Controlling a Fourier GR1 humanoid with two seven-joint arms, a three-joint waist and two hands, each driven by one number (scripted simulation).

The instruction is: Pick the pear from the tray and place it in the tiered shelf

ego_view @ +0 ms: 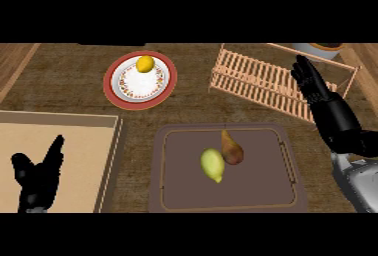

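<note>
Brown, woven-looking worktop [184,107] filled the head view, with a pale open box standing at its lower left. A dark tray [229,200] sat at the lower middle, and on it lay two fruits touching each other: one brown pear [231,148] and one yellow-green fruit [212,165] just to its left. Up and to the left stood one round plate [122,95] with a red rim, carrying one lemon [145,64]. At the upper right stood one tiered shelf [258,82] of pale wooden slats, tilted across the view.

Two hands showed. The left hand [37,180] rested over the pale box at the lower left, fingers straight and holding nothing. The right hand [310,80] was over the right end of the shelf, fingers straight and spread, also empty and well apart from the tray.

By my judgement the pear had not yet been picked. The main risk was its neighbour: because the two fruits touched, fingers closing on the pear could catch or nudge the yellow-green one, or even take it by mistake, since both are of like shape. The pear's tapering top might also let it slip as fingers curled round it. A further risk lay at the shelf: its slats have gaps, and a pear set down near the edge might roll off.
</note>
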